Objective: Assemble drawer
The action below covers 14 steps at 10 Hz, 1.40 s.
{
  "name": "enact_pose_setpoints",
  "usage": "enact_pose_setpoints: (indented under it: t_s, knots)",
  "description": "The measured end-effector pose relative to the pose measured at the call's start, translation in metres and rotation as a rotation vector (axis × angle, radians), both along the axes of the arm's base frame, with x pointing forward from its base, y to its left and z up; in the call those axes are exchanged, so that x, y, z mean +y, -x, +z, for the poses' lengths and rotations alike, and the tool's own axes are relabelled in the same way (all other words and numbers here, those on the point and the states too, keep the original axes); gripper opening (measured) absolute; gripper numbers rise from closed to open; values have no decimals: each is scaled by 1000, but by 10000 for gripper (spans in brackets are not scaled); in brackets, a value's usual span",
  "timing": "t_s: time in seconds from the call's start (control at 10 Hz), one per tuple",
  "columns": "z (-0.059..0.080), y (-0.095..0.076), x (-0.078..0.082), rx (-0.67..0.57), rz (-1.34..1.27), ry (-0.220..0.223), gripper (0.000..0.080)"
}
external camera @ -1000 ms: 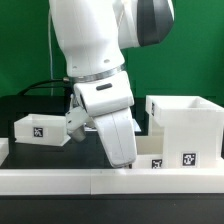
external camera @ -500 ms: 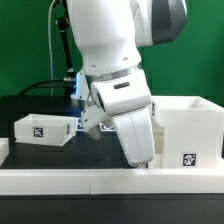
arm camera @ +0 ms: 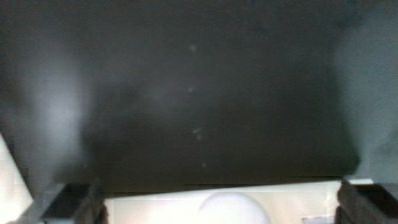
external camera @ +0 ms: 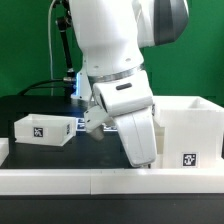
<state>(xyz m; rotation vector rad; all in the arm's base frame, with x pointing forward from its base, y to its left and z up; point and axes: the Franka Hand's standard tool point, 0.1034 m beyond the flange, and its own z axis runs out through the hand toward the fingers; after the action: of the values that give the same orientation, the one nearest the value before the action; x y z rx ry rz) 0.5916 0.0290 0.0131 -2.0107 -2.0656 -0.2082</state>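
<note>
only the wrist view shows the gripper (arm camera: 219,192) spread wide — a white surface (arm camera: 214,211) between its fingers (arm camera: 71,205).

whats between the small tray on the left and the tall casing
In the exterior view, the robot's arm and its tool hang between the tray and the casing.

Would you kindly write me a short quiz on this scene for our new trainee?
1. True or false: the small tray lies at the exterior view's left of the arm, the tall casing at its right.
2. In the wrist view, the fingers of the gripper stand: A wide apart; B pressed together; C clamped on a screw.
3. What colour is the table top?
Key: 1 true; 2 A; 3 black.
</note>
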Motion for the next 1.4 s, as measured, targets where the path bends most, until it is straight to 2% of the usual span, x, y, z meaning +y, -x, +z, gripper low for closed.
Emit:
enact_pose_setpoints:
  t_s: [0.2, 0.5, 0.7, 1.0, 1.4]
  knots:
    - [0, -1, 6, -4, -22, 4, 648]
    - [-1, -1, 1, -9, -23, 10, 648]
    - [-2, 0, -30, -20, 14, 11, 648]
    - [2, 3, -64, -29, -16, 16, 648]
    - [7, 47, -105, -22, -73, 41, 648]
